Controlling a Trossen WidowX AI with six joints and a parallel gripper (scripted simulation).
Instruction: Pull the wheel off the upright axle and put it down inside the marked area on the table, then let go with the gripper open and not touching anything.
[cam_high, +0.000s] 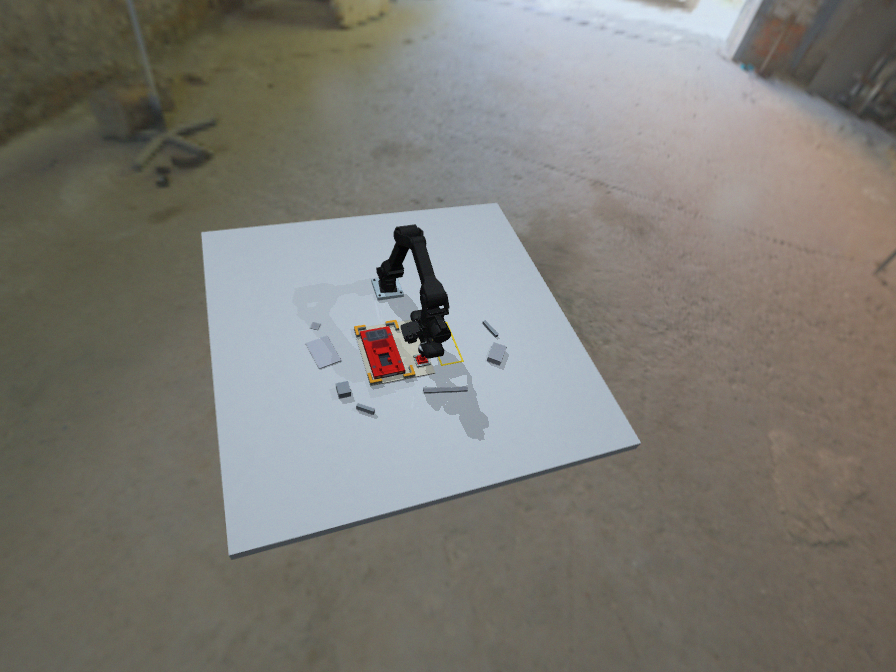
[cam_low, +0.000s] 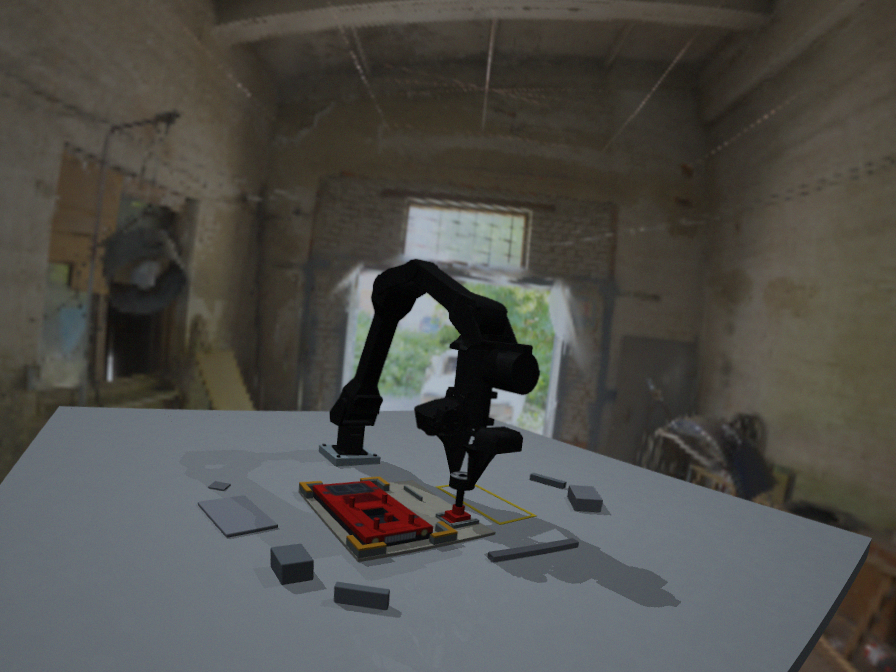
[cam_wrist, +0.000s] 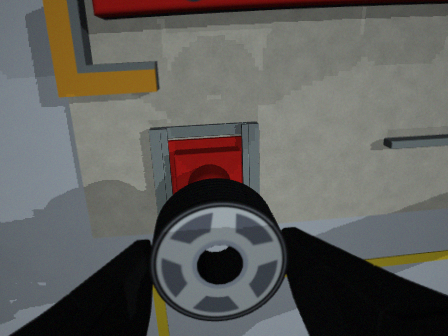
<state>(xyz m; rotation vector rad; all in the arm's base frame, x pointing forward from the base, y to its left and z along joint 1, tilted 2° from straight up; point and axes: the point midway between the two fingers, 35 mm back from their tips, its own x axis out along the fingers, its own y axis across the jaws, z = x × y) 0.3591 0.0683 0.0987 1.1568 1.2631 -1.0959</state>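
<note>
The wheel (cam_low: 461, 477) (cam_wrist: 175, 237), black with a light grey hub, is level between the fingertips of my gripper (cam_low: 461, 480) (cam_wrist: 217, 247), which is shut on it. In the exterior view it is well above the red foot (cam_low: 457, 513) (cam_wrist: 207, 157) (cam_high: 422, 359), at the upper end of the black upright axle (cam_low: 459, 497). Whether the axle's tip is still inside the hub hole is hard to tell. The marked area is a yellow outline (cam_high: 452, 363) (cam_low: 517, 519) (cam_wrist: 410, 258) on the table beside the tan board; my gripper is not over its middle.
A red housing (cam_high: 370, 347) (cam_low: 340, 506) lies between orange corner brackets on the tan board (cam_wrist: 320, 150). A grey bar (cam_high: 445, 389) (cam_low: 534, 549) lies in front of the marked area. A grey block (cam_high: 496, 354) (cam_low: 584, 497) and a thin rod (cam_high: 490, 328) (cam_low: 547, 480) lie beyond it.
</note>
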